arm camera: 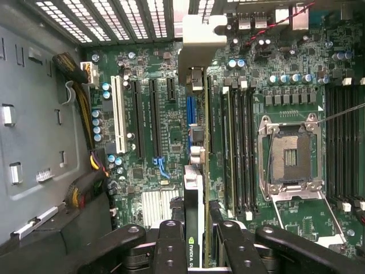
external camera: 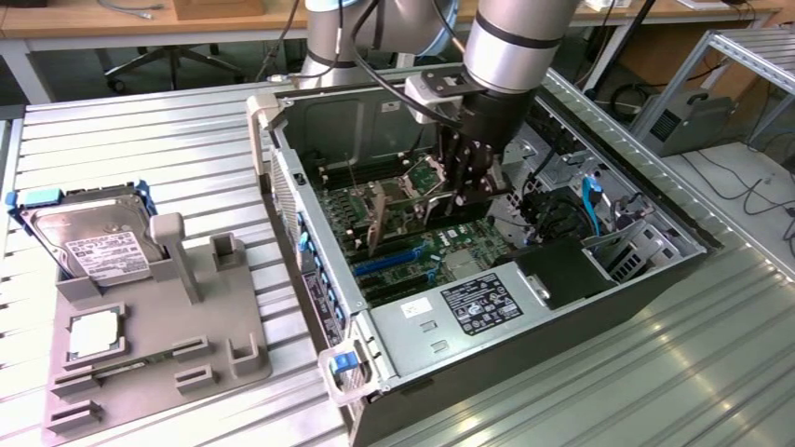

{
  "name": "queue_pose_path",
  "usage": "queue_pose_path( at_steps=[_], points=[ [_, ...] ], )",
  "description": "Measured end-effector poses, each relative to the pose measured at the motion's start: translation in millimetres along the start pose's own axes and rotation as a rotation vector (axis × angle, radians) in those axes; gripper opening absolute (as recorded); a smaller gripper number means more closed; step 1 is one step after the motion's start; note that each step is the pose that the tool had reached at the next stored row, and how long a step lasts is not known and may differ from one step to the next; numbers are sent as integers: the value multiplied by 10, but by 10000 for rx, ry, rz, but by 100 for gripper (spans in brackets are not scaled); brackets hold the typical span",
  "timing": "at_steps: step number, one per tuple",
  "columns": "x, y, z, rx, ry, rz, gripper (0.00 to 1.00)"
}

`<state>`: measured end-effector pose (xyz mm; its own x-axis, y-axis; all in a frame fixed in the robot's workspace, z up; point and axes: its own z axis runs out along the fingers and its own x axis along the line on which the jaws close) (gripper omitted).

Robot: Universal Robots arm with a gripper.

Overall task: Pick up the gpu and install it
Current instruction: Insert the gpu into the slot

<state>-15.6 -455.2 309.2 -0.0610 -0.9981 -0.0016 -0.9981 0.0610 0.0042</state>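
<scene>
The gpu [arm camera: 194, 191] is seen edge-on in the wrist view, a thin dark card with a green label. Its silvery metal bracket [arm camera: 199, 43] points toward the case's back wall. My gripper [arm camera: 198, 242] is shut on the card, one black finger [arm camera: 170, 245] on each side. The card hangs upright over the green motherboard [arm camera: 159, 148], in line with the blue expansion slot [arm camera: 191, 111]. In the exterior view my gripper [external camera: 470, 191] reaches down inside the open computer case [external camera: 286, 186], with the gpu [external camera: 457, 212] low over the board.
Black expansion slots flank the card. The CPU socket [arm camera: 291, 154] and the memory slots [arm camera: 239, 148] are beside it. The power supply [external camera: 478, 307] fills the case's near end. Outside, a grey fixture [external camera: 186, 307] holds a hard drive [external camera: 93, 237] and a square chip [external camera: 93, 332].
</scene>
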Motion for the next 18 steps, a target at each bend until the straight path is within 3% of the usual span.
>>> queue_pose_path(
  at_steps=[6,12,16,18],
  points=[
    [5,82,0,7,0,0,27],
    [6,92,46,28,0,-54,27],
    [10,152,194,56,-2,-221,27],
    [12,198,203,56,-4,-221,27]
  ],
)
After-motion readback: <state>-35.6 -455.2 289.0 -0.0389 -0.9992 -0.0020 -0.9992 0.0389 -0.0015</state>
